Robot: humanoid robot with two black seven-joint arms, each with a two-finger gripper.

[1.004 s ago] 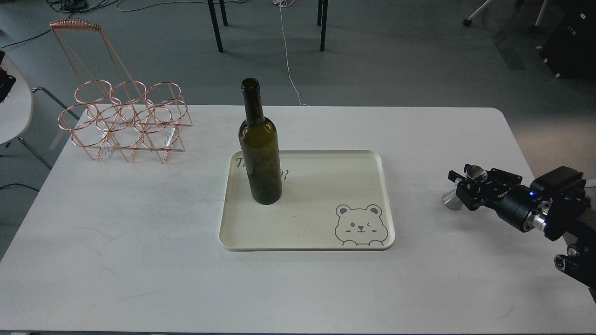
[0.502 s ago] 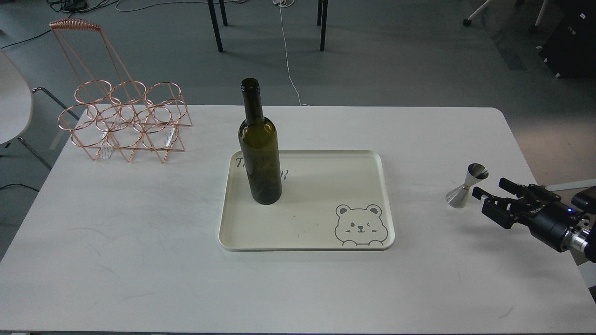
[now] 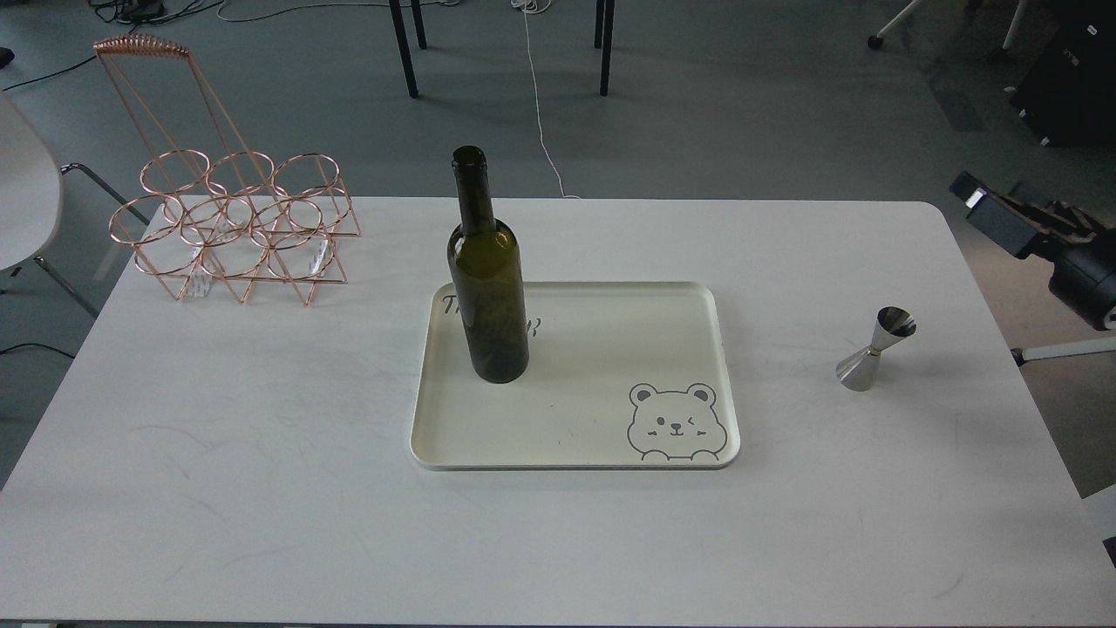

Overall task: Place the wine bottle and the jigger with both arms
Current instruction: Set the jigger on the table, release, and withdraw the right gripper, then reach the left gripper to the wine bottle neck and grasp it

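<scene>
Glass of dark olive green forms the wine bottle (image 3: 487, 270), stood upright on the cream tray (image 3: 689, 301). The silver hourglass jigger (image 3: 874, 348) is set on the table (image 3: 261, 453). The right gripper (image 3: 1016, 214) is wide open.

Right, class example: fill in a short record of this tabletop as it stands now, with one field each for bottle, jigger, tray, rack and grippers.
bottle: wine bottle upright on the tray's left part, uncorked
jigger: jigger upright on the bare table, right of the tray, not held
tray: cream tray with a bear drawing at its near right corner
rack: copper wire rack at the far left corner
grippers: right gripper off the table's right edge, holding nothing; left not in view
</scene>
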